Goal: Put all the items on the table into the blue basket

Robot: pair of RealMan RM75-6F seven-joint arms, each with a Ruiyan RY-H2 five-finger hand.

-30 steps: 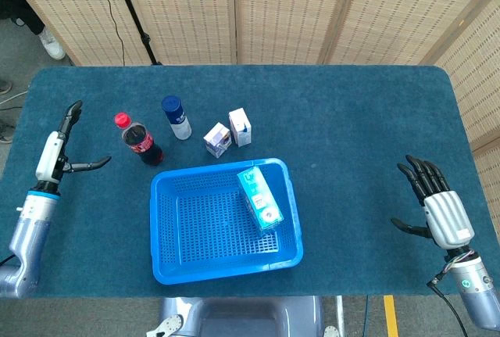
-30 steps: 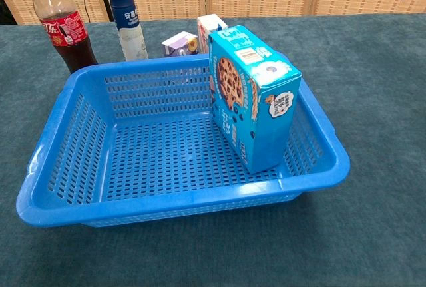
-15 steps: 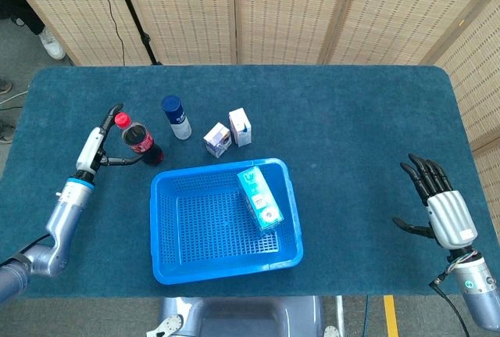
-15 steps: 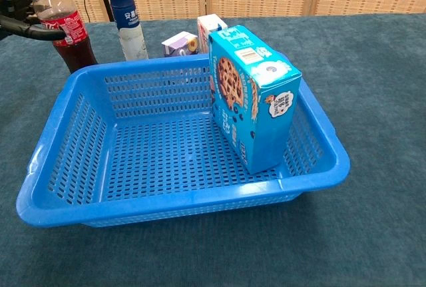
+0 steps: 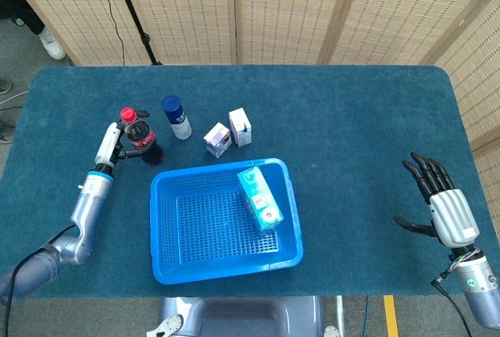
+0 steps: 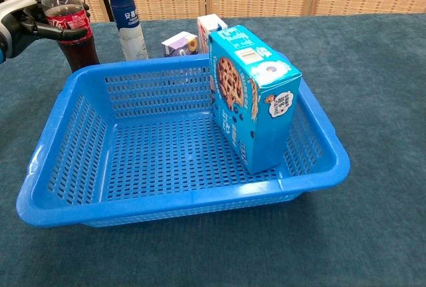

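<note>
Blue plastic mesh forms the basket [image 5: 187, 274], which holds one teal cookie box [image 5: 258, 196] leaning against its 3 o'clock wall. Outside, at 11 to 12 o'clock, stand a cola bottle [image 5: 139, 138], a blue-capped bottle [image 5: 176, 116] and two small cartons [image 5: 217, 139] [image 5: 240, 127]. The left hand [image 5: 116, 144] grips the cola bottle. The right hand [image 5: 442, 206] rests at 3 o'clock, fingers spread, holding nothing.

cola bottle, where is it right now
In the head view the cola bottle stands on the table left of the white bottle with the blue cap, just beyond the blue basket's far-left corner, with the left hand wrapped around it.
</note>
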